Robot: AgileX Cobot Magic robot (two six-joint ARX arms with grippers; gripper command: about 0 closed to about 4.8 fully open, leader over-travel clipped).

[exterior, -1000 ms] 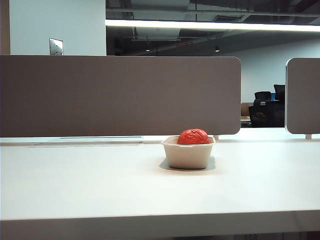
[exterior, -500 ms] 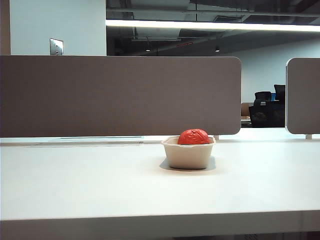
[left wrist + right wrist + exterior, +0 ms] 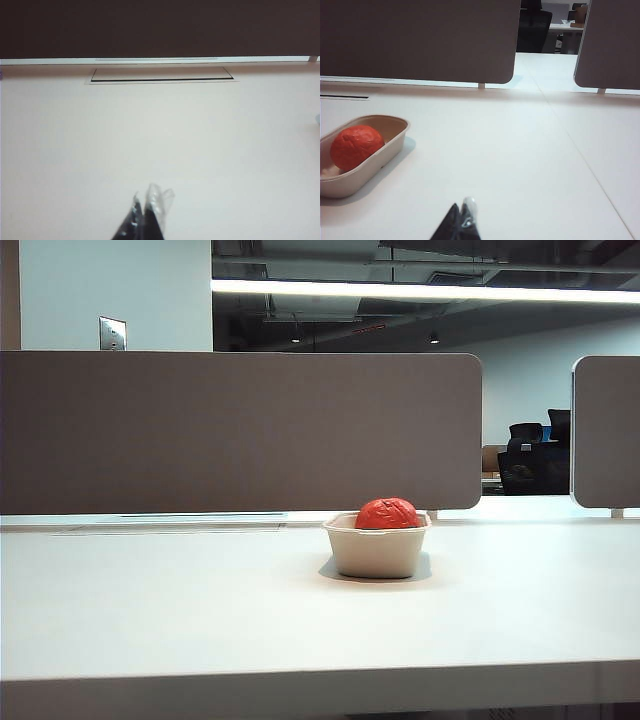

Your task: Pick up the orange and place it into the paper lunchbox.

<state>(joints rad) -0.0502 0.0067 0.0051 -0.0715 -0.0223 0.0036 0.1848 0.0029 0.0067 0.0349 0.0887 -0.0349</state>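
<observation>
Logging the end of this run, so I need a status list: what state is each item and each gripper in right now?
orange: inside the paper lunchbox, top showing above the rim, held by nothing.
paper lunchbox: upright on the table, holding the orange.
left gripper: shut, empty, over bare table, apart from the box.
right gripper: shut, empty, pulled back from the lunchbox.

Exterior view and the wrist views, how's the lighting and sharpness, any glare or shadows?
Exterior view: sharp, bright ceiling strip, soft shadow round the paper lunchbox holding the orange. Left wrist view: pale, washed-out table, shut left tool blurred. Right wrist view: clear, box shadow on the table, shut right tool soft.
</observation>
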